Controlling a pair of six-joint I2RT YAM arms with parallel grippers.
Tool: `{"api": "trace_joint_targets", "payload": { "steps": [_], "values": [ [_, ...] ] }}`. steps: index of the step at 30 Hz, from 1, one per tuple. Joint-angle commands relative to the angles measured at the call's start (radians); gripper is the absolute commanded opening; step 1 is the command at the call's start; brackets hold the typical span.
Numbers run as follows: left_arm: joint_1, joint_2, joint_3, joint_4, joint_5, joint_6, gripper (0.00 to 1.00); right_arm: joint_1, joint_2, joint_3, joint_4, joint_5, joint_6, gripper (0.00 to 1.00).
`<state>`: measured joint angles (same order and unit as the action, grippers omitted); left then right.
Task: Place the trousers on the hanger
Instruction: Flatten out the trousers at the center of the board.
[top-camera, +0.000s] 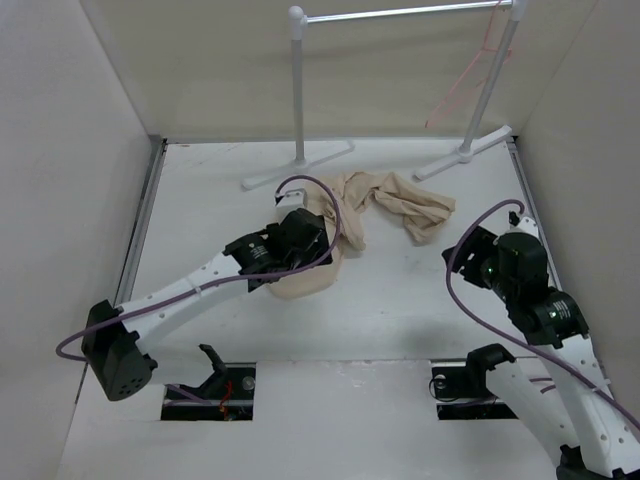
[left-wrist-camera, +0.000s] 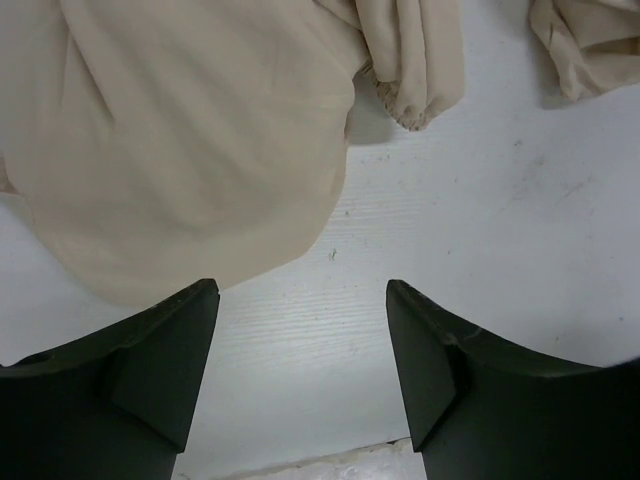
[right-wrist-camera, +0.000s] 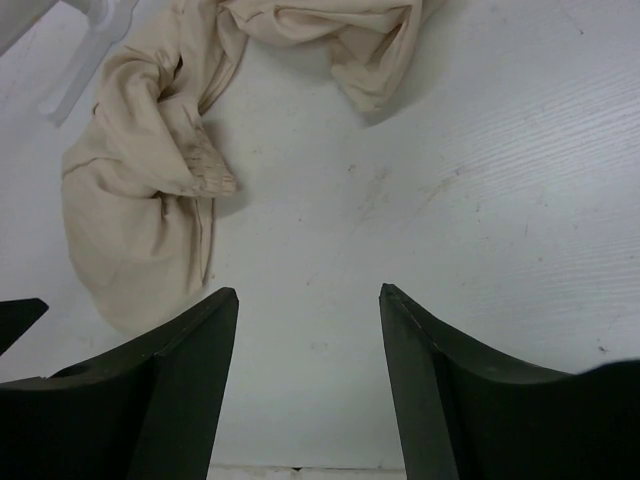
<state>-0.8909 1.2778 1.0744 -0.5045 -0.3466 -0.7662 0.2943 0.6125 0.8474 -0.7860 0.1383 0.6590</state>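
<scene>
Left hand (left-wrist-camera: 302, 295) and right hand (right-wrist-camera: 308, 298) both gape empty over desk (left-wrist-camera: 480, 250); advise left descend onto near rounded edge of trousers (left-wrist-camera: 180, 130), pinching a thick fold before lifting.

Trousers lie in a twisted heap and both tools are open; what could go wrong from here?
1. The trousers are bunched, so the open left tool at their edge may pinch several folds and lift a lump.
2. The hanger is thin wire hanging at the rack's far end; the right tool could knock it swinging or off the rail.
</scene>
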Motion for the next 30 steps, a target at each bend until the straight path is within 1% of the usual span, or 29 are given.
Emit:
{"api": "trace_joint_targets", "payload": {
  "steps": [1, 3, 4, 6, 7, 8, 9, 10, 11, 12, 14, 15, 16, 17, 18, 19, 21, 24, 26, 30],
  "values": [
    [0.002, -0.098, 0.039, -0.009, -0.015, 0.001, 0.66, 0.002, -0.02, 0.01, -0.012, -0.016, -0.006, 0.65],
    [0.011, -0.135, 0.021, -0.011, -0.018, 0.002, 0.66, 0.013, -0.017, 0.012, -0.01, -0.02, -0.004, 0.59],
    [0.022, -0.152, 0.01, -0.011, -0.015, 0.005, 0.66, 0.021, -0.013, 0.015, -0.009, -0.028, -0.004, 0.53],
    [0.042, -0.188, -0.014, -0.003, -0.014, 0.007, 0.6, 0.038, 0.001, 0.021, -0.001, -0.049, -0.004, 0.32],
    [0.054, -0.208, -0.028, 0.003, -0.014, 0.008, 0.53, 0.047, 0.009, 0.025, 0.001, -0.054, -0.002, 0.23],
    [0.071, -0.227, -0.037, 0.003, -0.014, 0.008, 0.43, 0.058, 0.019, 0.03, 0.002, -0.058, -0.002, 0.15],
    [0.091, -0.241, -0.045, -0.005, -0.014, 0.008, 0.32, 0.071, 0.032, 0.035, 0.005, -0.063, -0.002, 0.1],
    [0.115, -0.253, -0.053, -0.015, -0.014, 0.008, 0.2, 0.091, 0.05, 0.039, 0.014, -0.074, -0.005, 0.07],
    [0.143, -0.267, -0.062, -0.031, -0.012, 0.005, 0.14, 0.116, 0.068, 0.041, 0.03, -0.084, -0.009, 0.06],
    [0.164, -0.276, -0.07, -0.043, -0.014, 0.001, 0.13, 0.146, 0.091, 0.041, 0.057, -0.092, -0.01, 0.06],
    [0.227, -0.294, -0.09, -0.071, -0.011, -0.008, 0.12, 0.217, 0.16, 0.041, 0.128, -0.1, -0.015, 0.14],
    [0.253, -0.299, -0.097, -0.087, -0.006, -0.012, 0.15, 0.251, 0.208, 0.044, 0.164, -0.095, -0.028, 0.23],
    [0.278, -0.305, -0.102, -0.1, 0.001, -0.015, 0.2, 0.277, 0.263, 0.054, 0.197, -0.091, -0.045, 0.37],
    [0.296, -0.31, -0.111, -0.109, 0.006, -0.018, 0.28, 0.295, 0.323, 0.068, 0.229, -0.094, -0.062, 0.53],
    [0.31, -0.313, -0.122, -0.117, 0.011, -0.019, 0.36, 0.309, 0.386, 0.085, 0.263, -0.101, -0.082, 0.65],
    [0.318, -0.314, -0.134, -0.124, 0.015, -0.022, 0.42, 0.323, 0.447, 0.1, 0.302, -0.101, -0.103, 0.73],
    [0.324, -0.321, -0.157, -0.138, 0.02, -0.031, 0.51, 0.334, 0.574, 0.139, 0.375, -0.109, -0.14, 0.79],
    [0.318, -0.337, -0.188, -0.155, 0.026, -0.045, 0.58, 0.335, 0.755, 0.218, 0.435, -0.132, -0.185, 0.79],
    [0.316, -0.35, -0.211, -0.16, 0.031, -0.05, 0.61, 0.326, 0.858, 0.272, 0.473, -0.121, -0.211, 0.79],
    [0.336, -0.385, -0.252, -0.166, 0.05, -0.061, 0.62, 0.314, 1.045, 0.384, 0.534, -0.14, -0.239, 0.78]
  ]
}}
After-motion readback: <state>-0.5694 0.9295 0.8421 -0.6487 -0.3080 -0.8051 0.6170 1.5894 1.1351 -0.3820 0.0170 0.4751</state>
